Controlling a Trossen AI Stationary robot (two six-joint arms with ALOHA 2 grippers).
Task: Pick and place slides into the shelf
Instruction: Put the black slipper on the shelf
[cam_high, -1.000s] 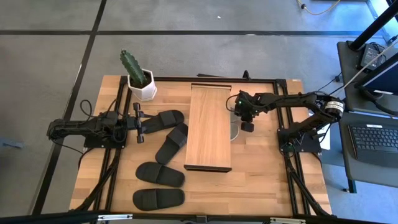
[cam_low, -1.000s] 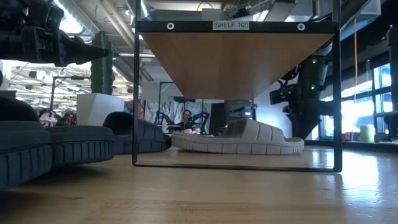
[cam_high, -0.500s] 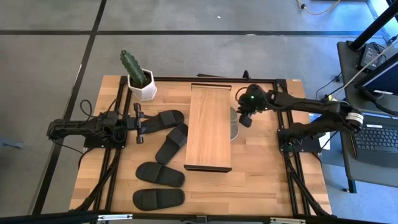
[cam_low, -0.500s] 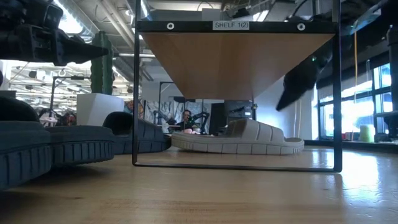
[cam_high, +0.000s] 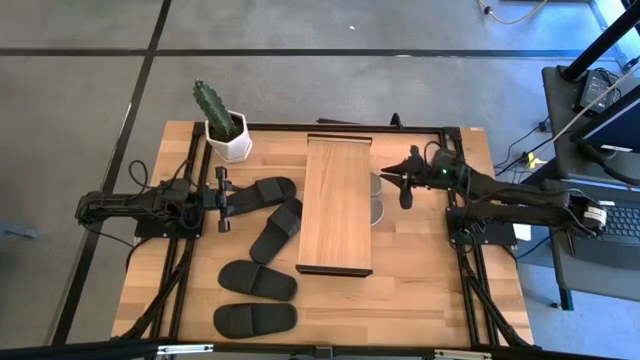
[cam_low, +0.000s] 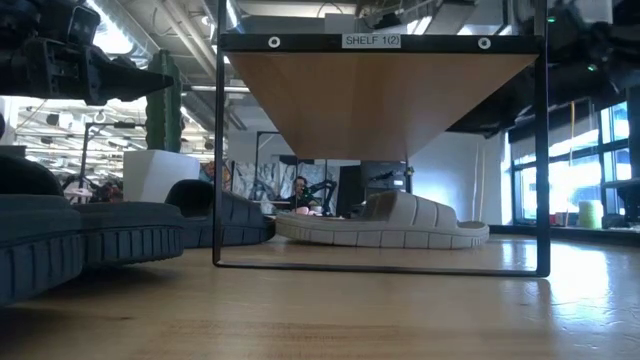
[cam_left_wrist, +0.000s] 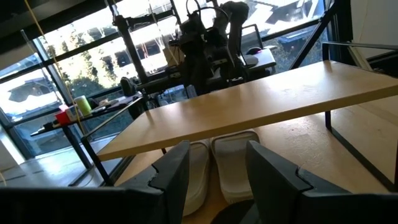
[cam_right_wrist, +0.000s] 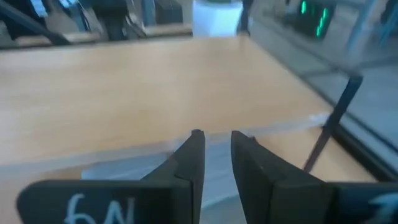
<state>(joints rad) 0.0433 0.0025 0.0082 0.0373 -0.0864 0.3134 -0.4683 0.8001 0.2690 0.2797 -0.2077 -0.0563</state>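
Observation:
The shelf (cam_high: 335, 205) stands mid-table, its light wood top on a thin dark frame. Two beige slides (cam_high: 377, 200) lie side by side on the table under it, seen in the low view (cam_low: 385, 225) and the left wrist view (cam_left_wrist: 217, 165). Four black slides (cam_high: 262, 190) (cam_high: 278, 228) lie left of the shelf,, (cam_high: 258, 280), (cam_high: 255, 320). My right gripper (cam_high: 405, 185) (cam_right_wrist: 216, 149) hovers right of the shelf, above top height, narrowly open and empty. My left gripper (cam_high: 222, 198) (cam_left_wrist: 217, 174) waits open at the left, beside the farthest black slide's end.
A potted cactus in a white pot (cam_high: 225, 130) stands near the far edge, left of the shelf. Dark rails frame the table (cam_high: 470, 270). Bare wood lies right of the shelf and toward the near edge (cam_high: 420, 290). A desk with a laptop stands beyond the right edge.
My right gripper has risen from beside the beige slides at the shelf's right side and shifted slightly toward the table's far edge, leveling out; in the low view it has climbed out of the space beside the shelf. The slides have stayed put.

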